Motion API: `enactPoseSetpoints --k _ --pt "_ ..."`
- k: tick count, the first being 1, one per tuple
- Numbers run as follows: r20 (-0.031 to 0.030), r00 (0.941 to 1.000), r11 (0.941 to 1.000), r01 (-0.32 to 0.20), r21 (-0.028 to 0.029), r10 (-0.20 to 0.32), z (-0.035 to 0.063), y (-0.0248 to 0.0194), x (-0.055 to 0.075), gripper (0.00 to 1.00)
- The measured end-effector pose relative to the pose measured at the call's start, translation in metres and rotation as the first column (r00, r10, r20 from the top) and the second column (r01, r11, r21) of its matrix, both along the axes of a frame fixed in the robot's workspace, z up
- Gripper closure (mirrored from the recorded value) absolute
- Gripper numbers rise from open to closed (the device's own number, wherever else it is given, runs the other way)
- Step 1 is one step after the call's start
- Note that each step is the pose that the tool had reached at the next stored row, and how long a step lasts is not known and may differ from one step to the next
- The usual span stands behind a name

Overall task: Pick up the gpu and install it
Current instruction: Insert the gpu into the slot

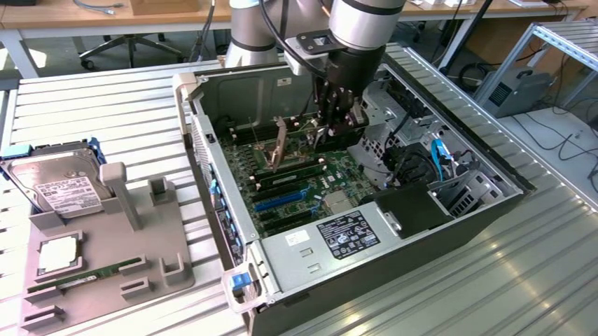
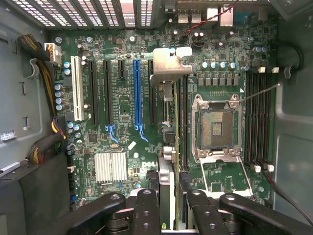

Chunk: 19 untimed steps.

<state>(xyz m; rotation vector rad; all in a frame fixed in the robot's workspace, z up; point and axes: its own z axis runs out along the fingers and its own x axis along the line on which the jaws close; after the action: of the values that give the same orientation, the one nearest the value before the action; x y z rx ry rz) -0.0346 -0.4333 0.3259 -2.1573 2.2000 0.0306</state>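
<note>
The black two-fingered gripper [image 1: 338, 117] on the silver and black arm is down inside the open grey tower computer case [image 1: 486, 210], above the green motherboard [image 1: 309, 183]. In the wrist view the gripper [image 2: 173, 198] pinches the gpu [image 2: 171, 122], a thin card seen edge-on with a silver metal end bracket, one finger [image 2: 146, 208] on each face. The card stands on edge between the fingers, over the motherboard [image 2: 122, 107], just beside the long blue expansion slot [image 2: 137, 95] on the side towards the empty square silver CPU socket [image 2: 216, 128]. Whether its lower edge is seated in a slot cannot be told. Outside the case, towards the exterior view's left, a grey parts holder [image 1: 122, 245] carries a silver hard drive with white label [image 1: 56, 183] and a narrow green RAM stick [image 1: 80, 276].
</note>
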Motion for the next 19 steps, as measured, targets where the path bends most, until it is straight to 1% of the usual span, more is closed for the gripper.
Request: enactPoseSetpoints --k 19 --pt "0.0 1.0 1.0 0.0 0.0 0.0 -0.0048 0.0 -0.0012 0.73"
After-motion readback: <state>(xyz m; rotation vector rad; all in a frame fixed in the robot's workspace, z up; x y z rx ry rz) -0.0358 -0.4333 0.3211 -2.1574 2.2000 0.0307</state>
